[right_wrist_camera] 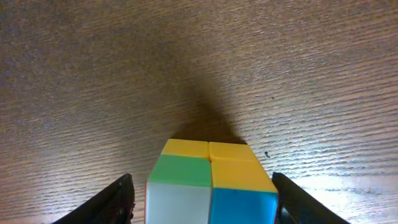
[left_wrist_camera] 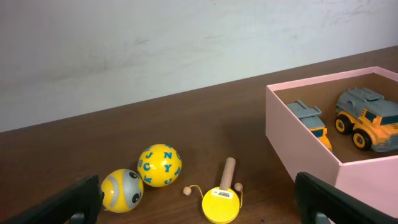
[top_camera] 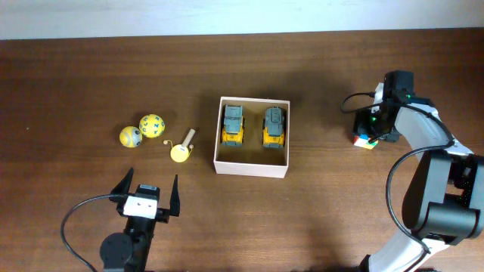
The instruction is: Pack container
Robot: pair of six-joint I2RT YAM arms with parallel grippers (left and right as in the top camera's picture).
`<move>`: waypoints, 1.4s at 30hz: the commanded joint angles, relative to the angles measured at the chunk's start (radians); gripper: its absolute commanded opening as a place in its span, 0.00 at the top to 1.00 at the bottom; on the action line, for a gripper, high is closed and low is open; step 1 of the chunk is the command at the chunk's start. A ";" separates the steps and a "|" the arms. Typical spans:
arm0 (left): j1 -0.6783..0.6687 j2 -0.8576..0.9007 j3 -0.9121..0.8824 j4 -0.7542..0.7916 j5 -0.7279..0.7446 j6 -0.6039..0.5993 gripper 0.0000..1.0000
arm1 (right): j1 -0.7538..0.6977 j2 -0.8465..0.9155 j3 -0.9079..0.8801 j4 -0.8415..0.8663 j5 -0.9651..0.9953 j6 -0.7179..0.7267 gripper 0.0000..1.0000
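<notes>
Table with toys left, container centre, cube right; both grippers released.

Far left, a grey-and-yellow ball (top_camera: pixel 130 137) sits touching or just beside a yellow ball with blue letters (top_camera: pixel 152 125). A yellow paddle toy (top_camera: pixel 181 149) with a wooden handle lies near them, toward the box. The left gripper (top_camera: pixel 151 180) is at the front edge below these toys, jaws spread wide, holding nothing. The container (top_camera: pixel 250 167) is mid-table, a square shallow box with pale walls and a tan inside. It holds two grey-and-yellow toy trucks (top_camera: pixel 233 125) (top_camera: pixel 274 126) side by side along the far wall. Well to the right, the right gripper (top_camera: pixel 372 133) is down at the table, jaws apart and straddling a multicoloured cube (right_wrist_camera: pixel 211 180). A sliver of wood shows between one finger (right_wrist_camera: pixel 121 199) and the cube, so it isn't clamped.
</notes>
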 commanded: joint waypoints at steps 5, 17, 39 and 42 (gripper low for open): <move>0.003 -0.006 -0.008 0.002 -0.004 0.013 0.01 | -0.003 0.008 0.015 0.010 0.017 -0.019 0.35; 0.003 -0.006 -0.008 0.002 -0.004 0.013 0.01 | -0.003 0.047 0.015 0.002 0.020 -0.026 0.35; 0.003 -0.006 -0.008 0.002 -0.004 0.013 0.01 | -0.003 0.051 0.046 -0.019 -0.014 -0.007 0.59; 0.003 -0.006 -0.008 0.002 -0.004 0.013 0.01 | -0.003 0.050 0.130 -0.091 -0.065 -0.007 0.59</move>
